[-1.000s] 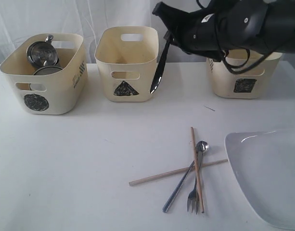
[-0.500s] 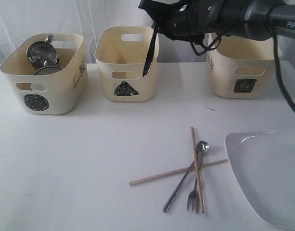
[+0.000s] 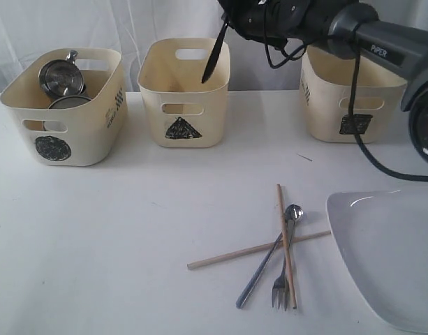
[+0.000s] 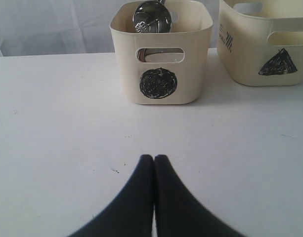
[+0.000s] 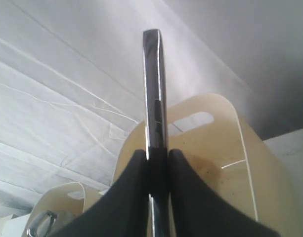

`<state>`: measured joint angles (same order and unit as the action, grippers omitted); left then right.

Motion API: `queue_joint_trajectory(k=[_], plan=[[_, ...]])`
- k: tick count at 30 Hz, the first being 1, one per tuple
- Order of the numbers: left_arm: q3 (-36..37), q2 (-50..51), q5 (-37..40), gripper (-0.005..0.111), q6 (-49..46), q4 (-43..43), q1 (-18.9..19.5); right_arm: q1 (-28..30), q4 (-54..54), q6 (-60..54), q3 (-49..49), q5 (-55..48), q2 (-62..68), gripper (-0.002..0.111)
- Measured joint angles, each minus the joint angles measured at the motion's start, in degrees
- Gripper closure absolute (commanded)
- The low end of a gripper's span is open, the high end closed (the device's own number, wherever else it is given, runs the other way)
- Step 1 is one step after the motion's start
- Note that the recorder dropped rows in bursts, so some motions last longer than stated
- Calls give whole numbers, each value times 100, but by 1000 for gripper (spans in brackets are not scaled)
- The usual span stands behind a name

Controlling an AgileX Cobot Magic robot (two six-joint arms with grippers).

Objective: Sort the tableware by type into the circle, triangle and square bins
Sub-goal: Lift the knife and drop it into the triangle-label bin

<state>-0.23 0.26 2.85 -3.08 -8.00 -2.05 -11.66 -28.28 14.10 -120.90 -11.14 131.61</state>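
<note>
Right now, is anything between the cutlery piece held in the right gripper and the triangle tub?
Nothing visible stands in the way. The right gripper is shut on the steel cutlery piece, which hangs down over the triangle tub. The tub's top is open and uncovered, with no other item between them.

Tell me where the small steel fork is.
In the exterior view, the small steel fork lies on the white table, lower right of centre, beside a wooden chopstick and a steel spoon, left of the white plate.
</note>
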Motion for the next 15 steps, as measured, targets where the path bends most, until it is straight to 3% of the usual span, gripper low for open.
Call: queue_joint_trajectory(k=[10, 15], plan=[[0, 0, 0, 107, 0, 0, 0, 0, -214, 13, -990, -18, 820, 108], [0, 0, 0, 107, 0, 0, 0, -12, -296, -139, -1224, -118, 1095, 93]])
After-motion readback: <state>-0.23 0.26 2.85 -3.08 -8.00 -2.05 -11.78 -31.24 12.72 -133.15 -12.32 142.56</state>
